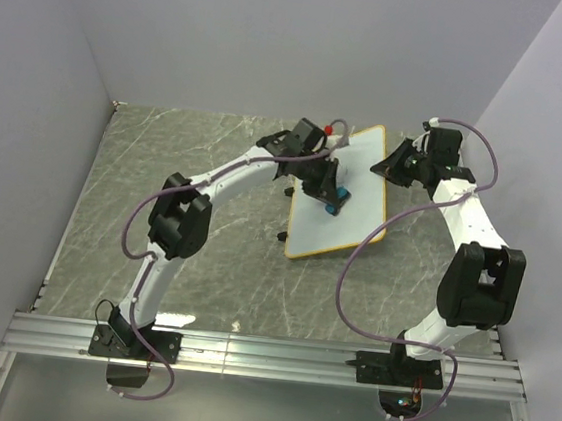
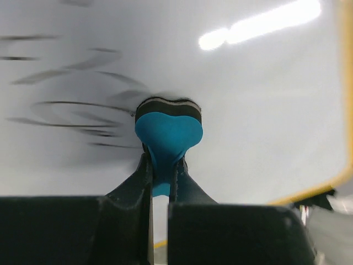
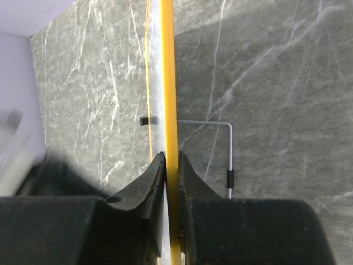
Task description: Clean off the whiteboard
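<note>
Left jaws pinched on blue eraser (image 2: 168, 130), pad pressed against whiteboard (image 1: 360, 179) right of centre on surface (image 1: 164, 178). Right jaws clamped on its right-hand yellow rim (image 3: 168, 83). Open room leftward; side wall (image 1: 559, 149) close right.

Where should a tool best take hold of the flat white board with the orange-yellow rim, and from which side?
On its thin orange-yellow rim, edge-on from the right: the flat white board is too wide elsewhere, and the right tool clamps it there.
</note>
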`<state>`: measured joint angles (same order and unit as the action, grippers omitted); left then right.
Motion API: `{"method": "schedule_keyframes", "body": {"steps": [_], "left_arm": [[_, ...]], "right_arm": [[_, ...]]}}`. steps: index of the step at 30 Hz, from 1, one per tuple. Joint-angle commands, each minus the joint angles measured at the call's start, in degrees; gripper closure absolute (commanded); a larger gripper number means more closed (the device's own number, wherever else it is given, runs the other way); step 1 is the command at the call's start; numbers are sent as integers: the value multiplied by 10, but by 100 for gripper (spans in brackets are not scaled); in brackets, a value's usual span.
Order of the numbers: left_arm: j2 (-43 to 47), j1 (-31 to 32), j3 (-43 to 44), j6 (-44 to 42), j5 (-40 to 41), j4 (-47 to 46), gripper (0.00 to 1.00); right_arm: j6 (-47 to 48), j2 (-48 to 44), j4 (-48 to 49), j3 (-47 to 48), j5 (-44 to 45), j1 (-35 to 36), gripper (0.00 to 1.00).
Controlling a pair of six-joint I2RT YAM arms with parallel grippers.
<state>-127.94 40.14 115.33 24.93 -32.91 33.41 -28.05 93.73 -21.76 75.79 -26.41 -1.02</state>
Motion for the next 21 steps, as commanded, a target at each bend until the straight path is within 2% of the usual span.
{"method": "schedule_keyframes", "body": {"steps": [1,6,10,13,18,21], "left_arm": [[-79,-44,3,-1,113,57,100],[-110,-52,44,-19,159,91,100],[-84,-16,35,-48,156,87,100],[-49,28,28,-89,123,81,100],[1,77,50,-124,10,76,100],[14,86,64,-106,6,53,100]], "right_arm": [[23,-10,-88,-34,15,38,100],[25,-12,-84,-46,12,40,100],[26,-9,-80,-48,10,42,100],[24,-5,-77,-47,6,44,100],[26,-6,-69,-54,-6,48,100],[28,-15,-65,-70,-24,52,100]]}}
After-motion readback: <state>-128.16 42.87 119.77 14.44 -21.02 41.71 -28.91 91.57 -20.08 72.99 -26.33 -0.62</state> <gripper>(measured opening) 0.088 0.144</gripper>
